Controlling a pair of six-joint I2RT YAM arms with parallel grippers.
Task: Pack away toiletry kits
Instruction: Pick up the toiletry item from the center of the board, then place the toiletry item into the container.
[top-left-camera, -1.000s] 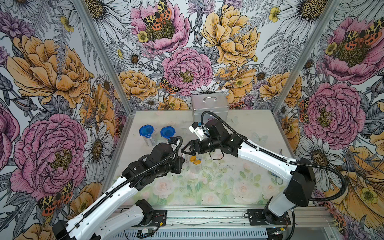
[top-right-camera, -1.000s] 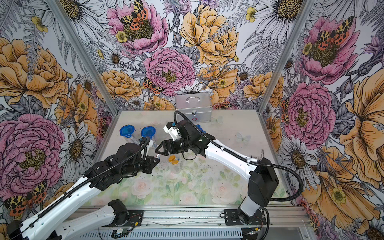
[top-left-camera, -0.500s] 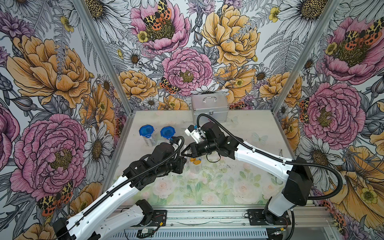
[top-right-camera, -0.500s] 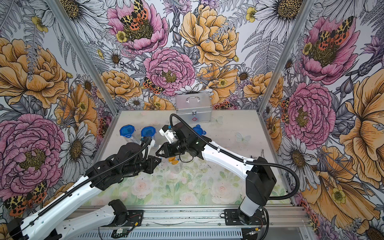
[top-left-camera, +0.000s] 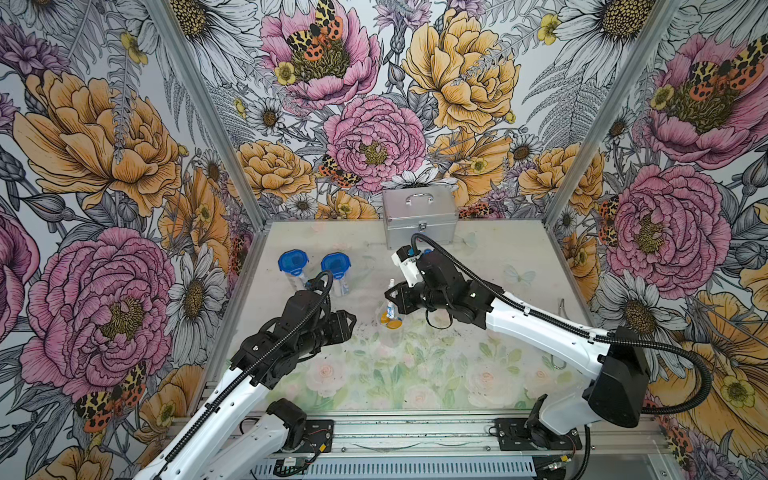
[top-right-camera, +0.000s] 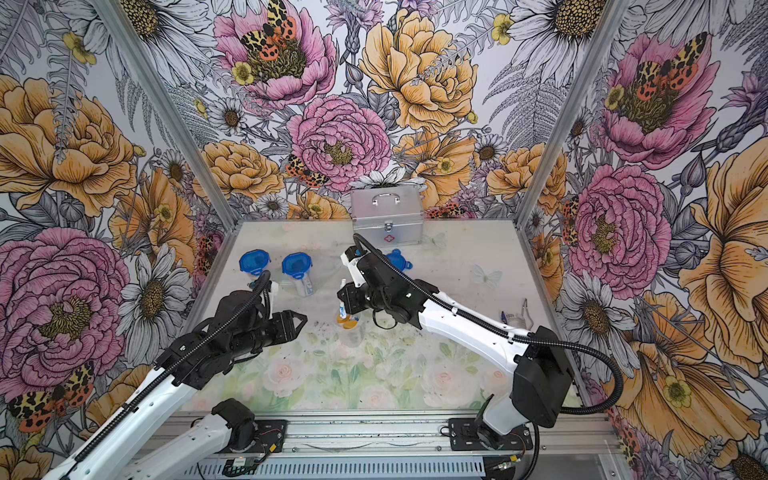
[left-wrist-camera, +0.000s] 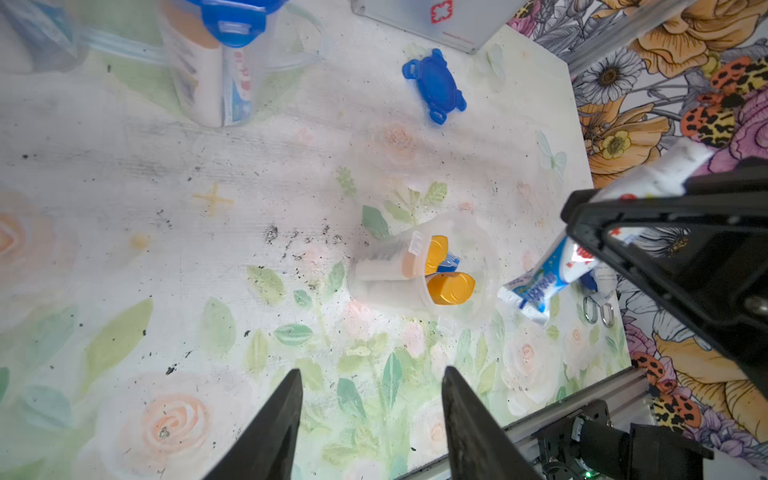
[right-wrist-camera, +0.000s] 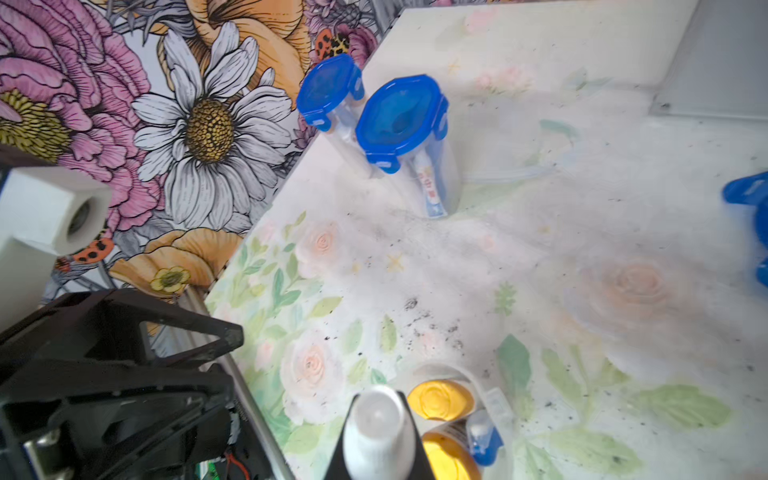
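R pincer (top-left-camera: 389, 296) is clamped on a white-blue tube (left-wrist-camera: 548, 272) at mid-body. Cap end is up toward the wrist, crimped end down, the whole thing tilted. In R wrist view the tube's white cap sits right in the grip, pointing back at the cam.

Directly below R pincer stands the open clear cup (left-wrist-camera: 469, 226), upright on the bench (left-wrist-camera: 249, 187). The tube's crimped end is just at the cup's rim. I can't tell if it touches the rim or dips inside.

In the cup I see two white bottles (left-wrist-camera: 451, 289) w/ yellow-orange caps, caps up, side by side. There's also a small blue-white piece (right-wrist-camera: 482, 436) beside them, too small for me to ID.

L pincer (left-wrist-camera: 370, 399) is open, jaws apart, nothing btwn them. It hangs low over the bench w/ tips aimed at the open cup, which sits ahead of it and clear of it. So the cup is btwn my two pincers, much nearer R.

Two lidded cups (top-left-camera: 293, 264) w/ blue clip-tab lids stand side by side beyond L pincer, toward the back-left corner, well apart from R pincer. A loose blue lid (top-right-camera: 397, 259) lies flat on the bench behind R pincer's wrist, btwn it and the silver case (top-left-camera: 419, 216) at the back wall.
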